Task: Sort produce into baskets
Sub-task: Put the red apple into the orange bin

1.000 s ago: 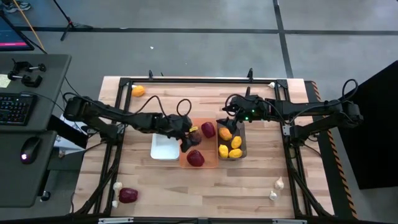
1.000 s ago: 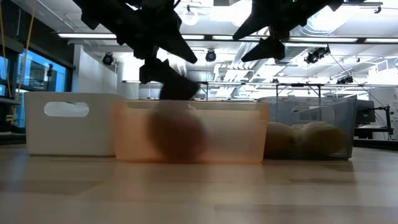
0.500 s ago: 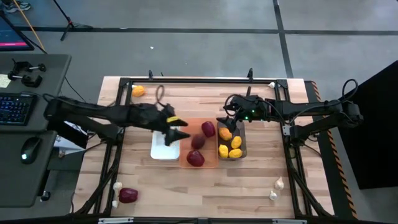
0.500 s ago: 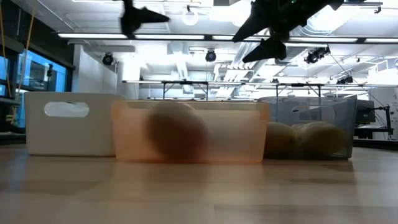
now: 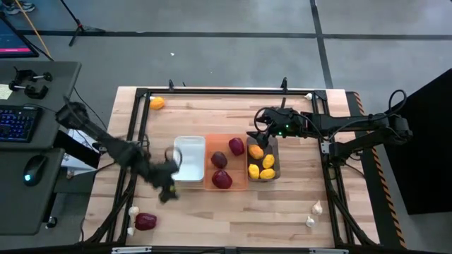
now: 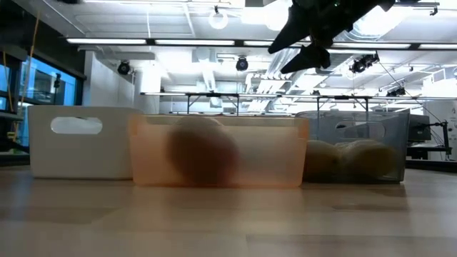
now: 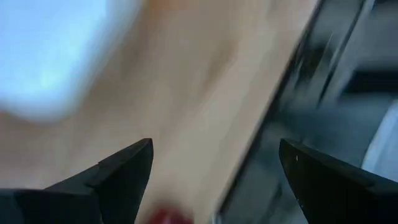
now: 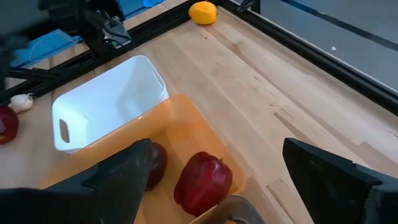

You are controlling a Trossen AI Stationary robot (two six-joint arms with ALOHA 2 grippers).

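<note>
Three bins stand side by side at mid-worktop [image 5: 233, 212]: the white bin [image 5: 189, 158], the orange bin [image 5: 227, 163] and the grey bin [image 5: 262, 161], each touching the next.

The orange bin holds three red pieces [image 5: 222, 179], one at each end and one between. The grey bin holds four yellow fruits [image 5: 267, 173]. The white bin shows nothing inside.

Loose produce on the worktop:
- one yellow fruit [image 5: 157, 103] at the far left edge;
- one red piece [image 5: 145, 221] at the near left corner, with two garlic bulbs [image 5: 133, 211] just beside it;
- two bulbs [image 5: 317, 208] near the near right edge;
- one bulb [image 5: 308, 96] at the far right corner.

The left gripper [image 5: 168, 189] is above the worktop just beside the near left corner of the white bin. Its jaws are spread and hold nothing; its wrist view is blurred.

The right gripper [image 5: 253, 135] is raised above the far end of the grey bin. Its jaws are spread and hold nothing.
</note>
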